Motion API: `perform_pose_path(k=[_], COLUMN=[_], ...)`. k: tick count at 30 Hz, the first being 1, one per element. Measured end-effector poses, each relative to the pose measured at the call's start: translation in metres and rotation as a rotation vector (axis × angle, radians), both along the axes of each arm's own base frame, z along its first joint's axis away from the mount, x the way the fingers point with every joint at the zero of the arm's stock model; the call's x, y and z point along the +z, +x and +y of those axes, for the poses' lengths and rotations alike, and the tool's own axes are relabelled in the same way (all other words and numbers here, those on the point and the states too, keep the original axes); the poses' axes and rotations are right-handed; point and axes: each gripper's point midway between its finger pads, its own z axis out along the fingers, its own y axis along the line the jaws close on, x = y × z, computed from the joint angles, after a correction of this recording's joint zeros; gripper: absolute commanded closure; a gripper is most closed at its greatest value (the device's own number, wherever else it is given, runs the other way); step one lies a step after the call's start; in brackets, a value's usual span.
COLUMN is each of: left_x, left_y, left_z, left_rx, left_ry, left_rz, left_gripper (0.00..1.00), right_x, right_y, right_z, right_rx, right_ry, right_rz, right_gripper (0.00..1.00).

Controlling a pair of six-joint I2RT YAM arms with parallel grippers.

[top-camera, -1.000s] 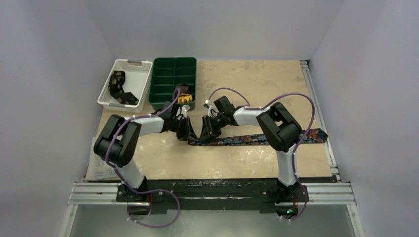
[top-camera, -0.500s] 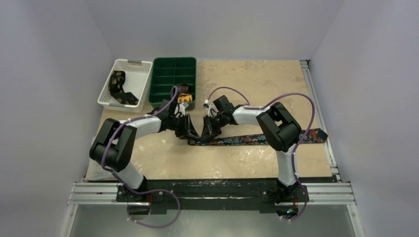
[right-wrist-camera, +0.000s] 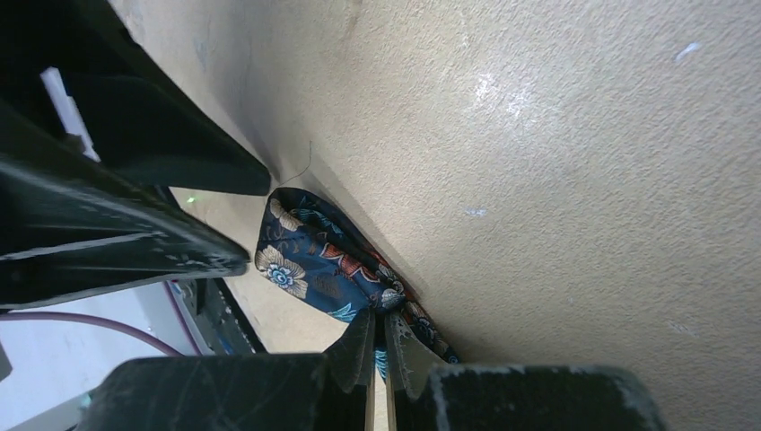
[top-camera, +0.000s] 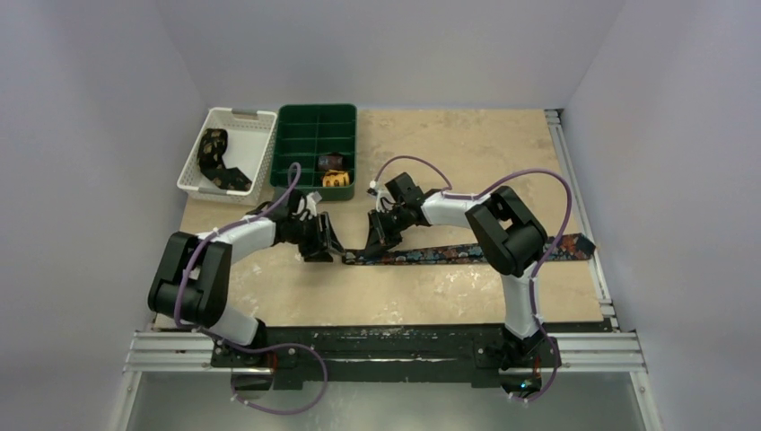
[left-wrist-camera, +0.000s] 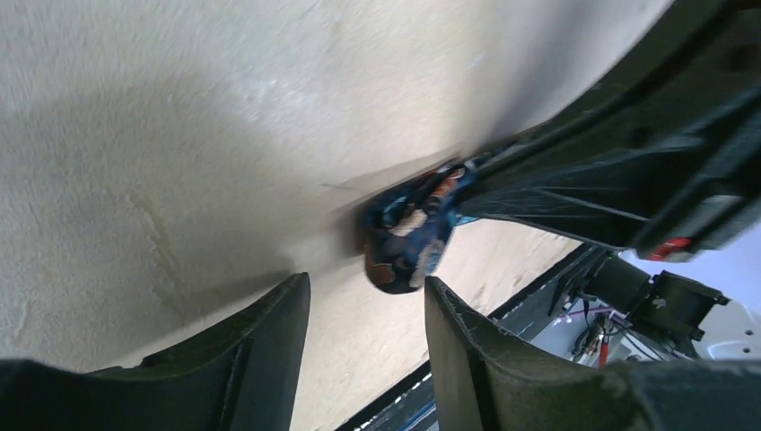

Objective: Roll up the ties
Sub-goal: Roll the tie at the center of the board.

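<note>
The left gripper (top-camera: 321,247) has let go and drawn back to its own side. A moment ago it was pressed up against the end of the tie. Now its jaws stand partly apart with nothing between them, and in its wrist view (left-wrist-camera: 366,285) the fabric sits just beyond the fingertips. Over the same moment the right gripper (top-camera: 372,242) has closed, and its tips (right-wrist-camera: 377,325) are now pinched tight on the navy tie (top-camera: 449,254) just behind its near end.

So the end has passed from one hand to the other. That end (left-wrist-camera: 408,229) looks bunched into a small fold rather than a proper coil, so I judge the rolling has barely started.

The rest of the tie lies flat on the table (top-camera: 467,153) and runs off rightward. It passes under the right arm's elbow, which overhangs it and could drag the cloth.

Further back, the green tray (top-camera: 318,108) holds a yellow roll (top-camera: 336,180) and a darker roll (top-camera: 328,162) in its near compartments. The white basket (top-camera: 235,114) beside it holds a black-and-gold tie (top-camera: 215,157), not yet rolled. The two grippers sit close together, which leaves little room to work.
</note>
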Motion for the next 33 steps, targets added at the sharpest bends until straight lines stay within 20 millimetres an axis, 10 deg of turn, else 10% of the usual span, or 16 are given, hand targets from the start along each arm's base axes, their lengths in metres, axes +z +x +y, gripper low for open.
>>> perform_pose_path(k=[11,33], left_x=[-0.008,-0.004], left_y=[-0.005,0.0], left_z=[-0.016,-0.058], left_rx=[-0.043,-0.156], left_ry=[-0.057,-0.104], left_rz=[0.024,0.003], left_gripper=[1.0,1.0], right_x=[-0.001,-0.001], right_y=[0.0,-0.001], right_z=[0.001,0.001], right_rx=[0.006,0.011], right_ry=[-0.004,-0.004], right_rz=[0.002,0.004], right_gripper=[1.0,1.0])
